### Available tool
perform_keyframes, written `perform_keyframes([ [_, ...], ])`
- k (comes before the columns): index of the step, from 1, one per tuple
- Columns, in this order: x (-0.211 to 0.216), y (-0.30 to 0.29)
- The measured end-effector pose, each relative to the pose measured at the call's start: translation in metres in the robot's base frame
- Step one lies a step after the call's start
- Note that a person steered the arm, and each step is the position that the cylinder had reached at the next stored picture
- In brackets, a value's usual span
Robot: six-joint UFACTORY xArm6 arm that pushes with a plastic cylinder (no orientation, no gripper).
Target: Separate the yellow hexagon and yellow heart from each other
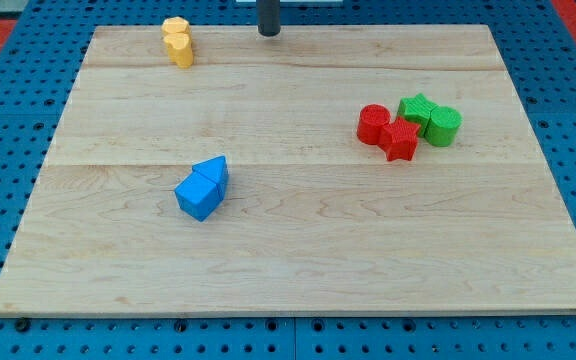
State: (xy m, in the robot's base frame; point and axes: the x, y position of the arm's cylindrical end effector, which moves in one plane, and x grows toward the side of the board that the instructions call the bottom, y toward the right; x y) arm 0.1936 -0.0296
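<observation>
step: approach, no contact yet | my tip (269, 34) sits at the view's top edge, right of the yellow pair; no fingers on this rod, so nothing is gripped | yellow hexagon (175, 27) touches yellow heart (180, 50) at top left; which is which is probably so, shapes small | next: slide left into their seam; push one away

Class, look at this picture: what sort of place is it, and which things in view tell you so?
Probably a robotics lab bench: a wooden board lies on a blue perforated base, small coloured blocks such as the yellow pair sit on the board, and my tip hangs at the view's top.
</observation>
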Motion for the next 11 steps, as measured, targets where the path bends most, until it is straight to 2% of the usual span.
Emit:
perform_keyframes([
  [4,-0.001,-0.024],
  [5,-0.001,-0.045],
  [7,-0.002,-0.126],
  [10,0.017,-0.15],
  [11,0.016,-0.184],
])
